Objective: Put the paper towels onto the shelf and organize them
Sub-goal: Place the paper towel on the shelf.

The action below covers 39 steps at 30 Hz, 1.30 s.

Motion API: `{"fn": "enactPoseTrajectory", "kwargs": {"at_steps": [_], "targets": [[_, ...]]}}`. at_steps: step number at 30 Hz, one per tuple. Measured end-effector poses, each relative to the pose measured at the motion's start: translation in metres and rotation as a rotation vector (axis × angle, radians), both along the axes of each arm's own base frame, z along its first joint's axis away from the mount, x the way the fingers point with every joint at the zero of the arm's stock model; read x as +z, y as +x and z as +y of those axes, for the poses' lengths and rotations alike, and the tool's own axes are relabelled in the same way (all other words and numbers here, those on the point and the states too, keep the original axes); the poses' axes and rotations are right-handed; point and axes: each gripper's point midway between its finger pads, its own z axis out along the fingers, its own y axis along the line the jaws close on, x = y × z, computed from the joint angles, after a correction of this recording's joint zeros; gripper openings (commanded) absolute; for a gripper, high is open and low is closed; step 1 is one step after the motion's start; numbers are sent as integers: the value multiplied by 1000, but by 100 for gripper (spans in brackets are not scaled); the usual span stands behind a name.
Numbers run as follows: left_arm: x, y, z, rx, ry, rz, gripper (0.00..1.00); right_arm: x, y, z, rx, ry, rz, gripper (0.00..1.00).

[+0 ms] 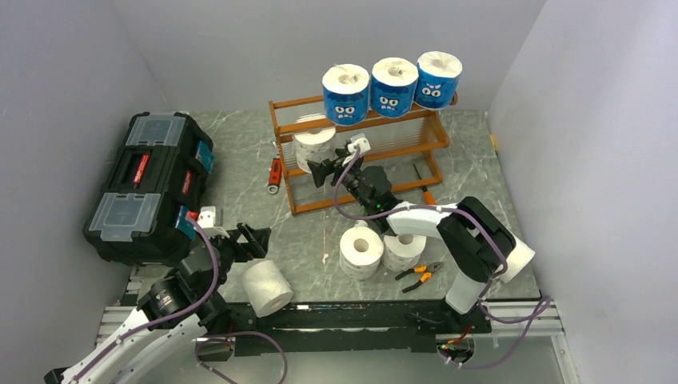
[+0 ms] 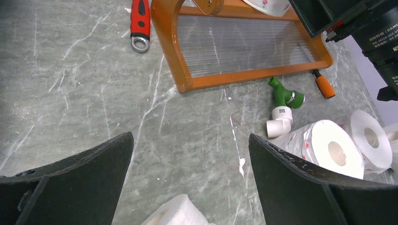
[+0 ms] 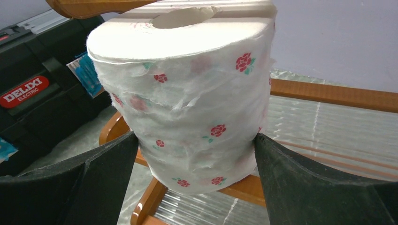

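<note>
The right gripper point(image 3: 196, 136) had reached in at the left end of the orange-brown wooden stepped shelf point(image 1: 296, 102). Its jaws were spread wide, and a black finger was pressed to each side of a fat white paper-towel roll printed with small red roses point(image 3: 187, 93). This rose-printed roll stood upright with its hollow core facing up and its outer sheet wrinkled and a little ragged. It sat below the top tier, on the middle step as far as I could tell.

Along the top tier, three paper-towel rolls in blue wrappers with cartoon faces point(image 1: 394, 86) stood side by side, faces turned to the front.

The left gripper point(image 2: 190, 140) hung over the grey marbled table point(image 1: 240, 160) near the front edge, fully open and holding nothing. A plain white paper-towel roll point(image 1: 268, 288) lay on its side just beneath it.

Two more white rolls point(image 1: 361, 250) sat together on the table in front of the shelf, near the right arm. A small green-and-white tool point(image 2: 283, 105) lay just beyond them, close to the shelf's bottom rail. A black toolbox with clear lids point(image 1: 152, 184) stood off to the left.
</note>
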Motion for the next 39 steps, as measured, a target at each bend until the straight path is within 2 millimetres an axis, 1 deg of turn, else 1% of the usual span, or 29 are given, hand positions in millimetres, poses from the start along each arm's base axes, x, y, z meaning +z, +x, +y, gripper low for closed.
{"fn": "enactPoseTrajectory", "kwargs": {"at_steps": [12,21,31,39], "targets": [[-4,-1,1,1,4,11,99,-2,7,7,3,20,-21,94],[-5,-2,1,1,1,11,99,-5,9,18,38,34,-24,94],[-8,-2,1,1,6,16,99,-8,4,29,78,38,-18,94],[-8,-3,2,2,4,16,99,-12,0,42,104,33,-8,94]]}}
